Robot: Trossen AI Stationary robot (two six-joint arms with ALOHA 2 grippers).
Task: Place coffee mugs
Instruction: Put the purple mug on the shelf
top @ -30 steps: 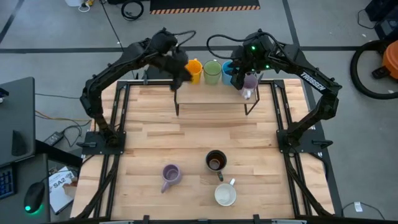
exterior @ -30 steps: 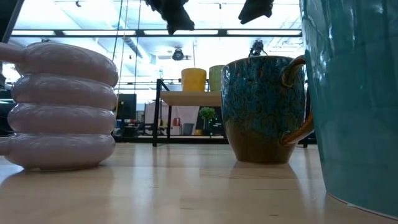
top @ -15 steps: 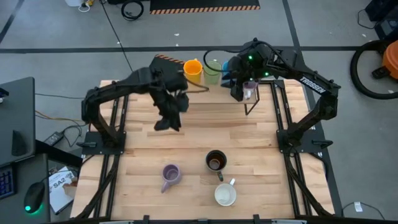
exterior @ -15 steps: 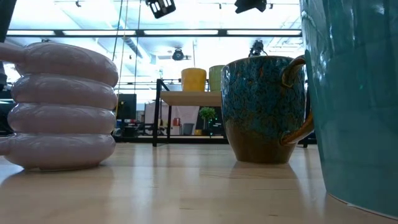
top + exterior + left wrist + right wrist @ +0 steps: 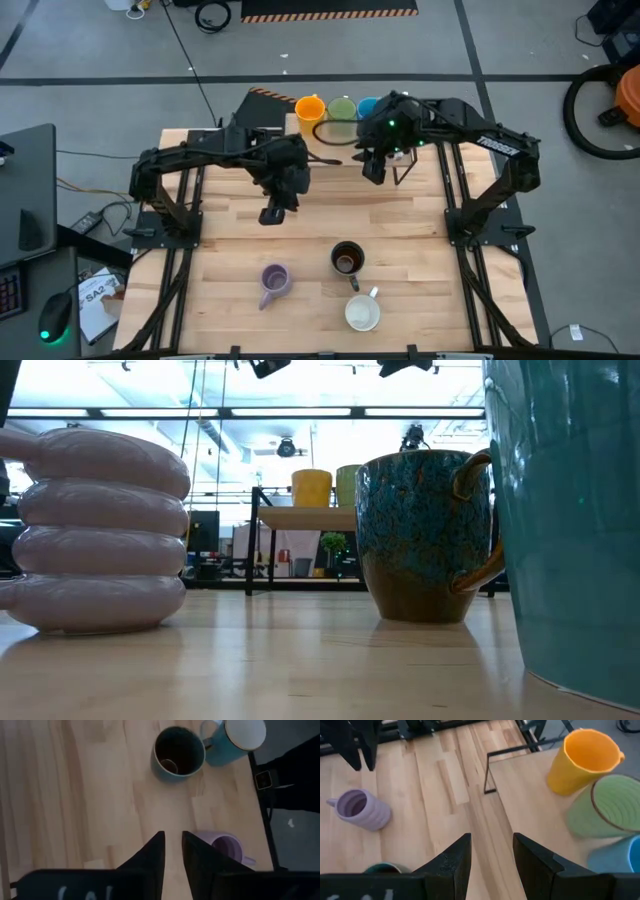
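An orange mug, a green mug and a blue mug stand in a row on a raised wooden shelf at the table's far edge. On the table near the front stand a ribbed lilac mug, a dark speckled mug and a white-lined teal mug. My left gripper hangs over the table's middle, slightly open and empty, its fingers pointing down. My right gripper hovers at the shelf's near edge, open and empty. A second lilac mug is out of sight.
The shelf stands on thin black metal legs. Bare wood lies between the shelf and the three front mugs. Black frame rails run along both table sides. In the low view the lilac mug, dark mug and teal mug loom close.
My left gripper has left the orange mug on the shelf and swung toward the near edge, out over the table's middle. My right gripper has drawn back from the shelf's right end, leftward and toward the near edge. The lilac mug seen at its fingers no longer shows.
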